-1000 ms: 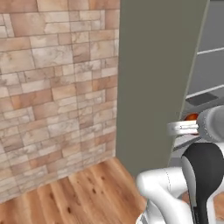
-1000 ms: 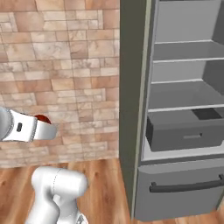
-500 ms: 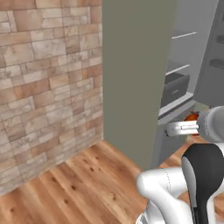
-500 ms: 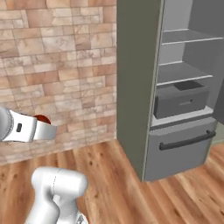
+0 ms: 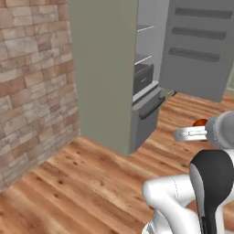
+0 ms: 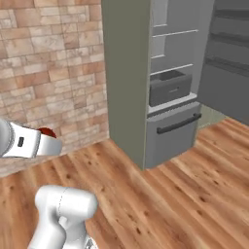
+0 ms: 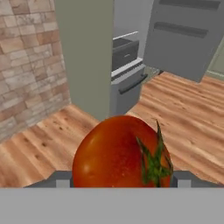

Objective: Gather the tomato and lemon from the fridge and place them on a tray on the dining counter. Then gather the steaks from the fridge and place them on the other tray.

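Gripping one tomato (image 7: 120, 151) — hand (image 7: 118, 179) closed around it, one fridge (image 5: 109, 68) open

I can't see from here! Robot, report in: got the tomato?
Gripper shut on tomato. Fridge open, door swung wide. Bare wood floor ahead, nothing in the way.

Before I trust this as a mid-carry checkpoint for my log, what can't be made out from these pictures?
- Gripper fingers: hand view, just the tips showing either side of the tomato.
- Tomato: left base view, mostly behind the gripper; right base view, just a red sliver.
- Fridge shelves: left base view, blocked by its side wall.
- Fridge door: cut off at the top edge.
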